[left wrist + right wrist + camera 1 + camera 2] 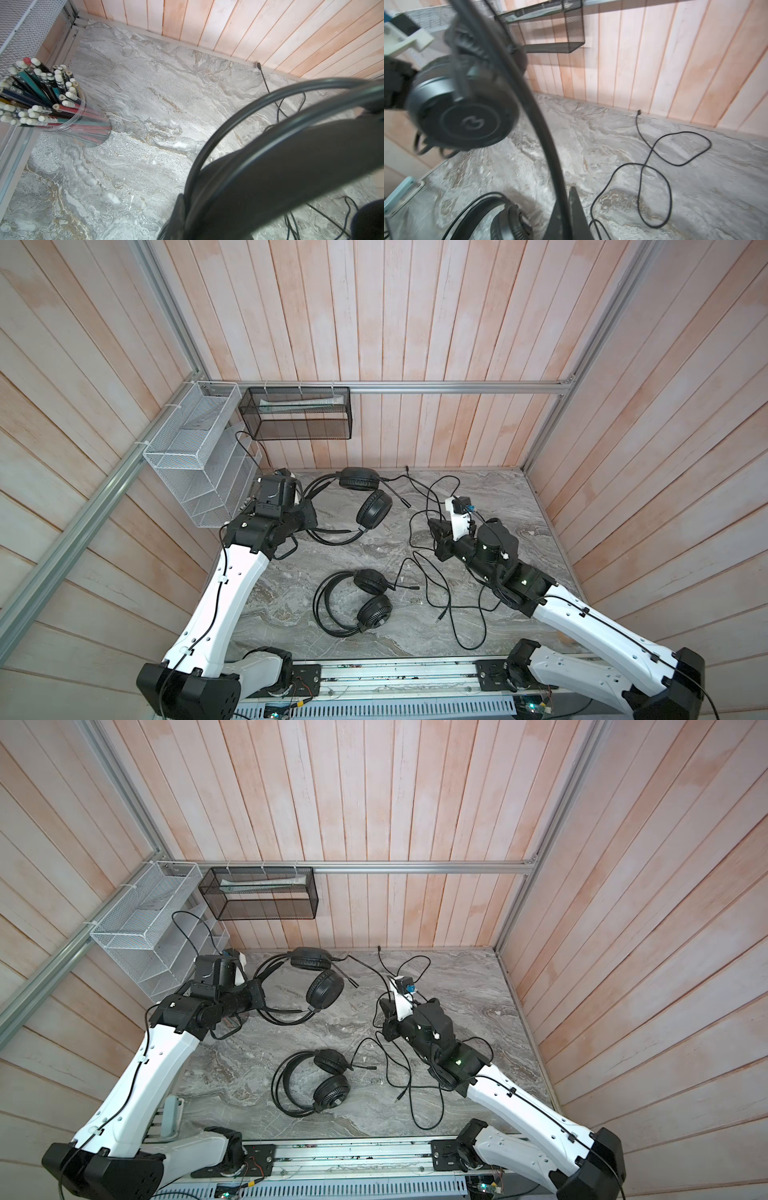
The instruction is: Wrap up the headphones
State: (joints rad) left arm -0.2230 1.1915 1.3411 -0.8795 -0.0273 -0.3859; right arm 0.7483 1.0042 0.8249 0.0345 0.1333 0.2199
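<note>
There are two black headphones: a far pair (368, 502) (320, 986) held up above the marble table and a near pair (365, 601) (328, 1081) lying on it. My left gripper (306, 510) (258, 995) is shut on the far pair's headband (270, 166); one of its fingers (179, 214) shows beside the band. My right gripper (435, 531) (385, 1011) (564, 197) is shut on a thin black headphone cable (542, 124) that runs up between its fingers. I cannot tell which pair that cable belongs to. Loose cable loops (449, 589) (654, 166) spread at the right.
A clear cup of pencils (41, 99) stands in the far left corner, close to my left gripper. A white mesh rack (195, 456) and a black mesh basket (301, 414) hang on the walls. A cable plug (406, 468) (639, 112) lies at the back wall.
</note>
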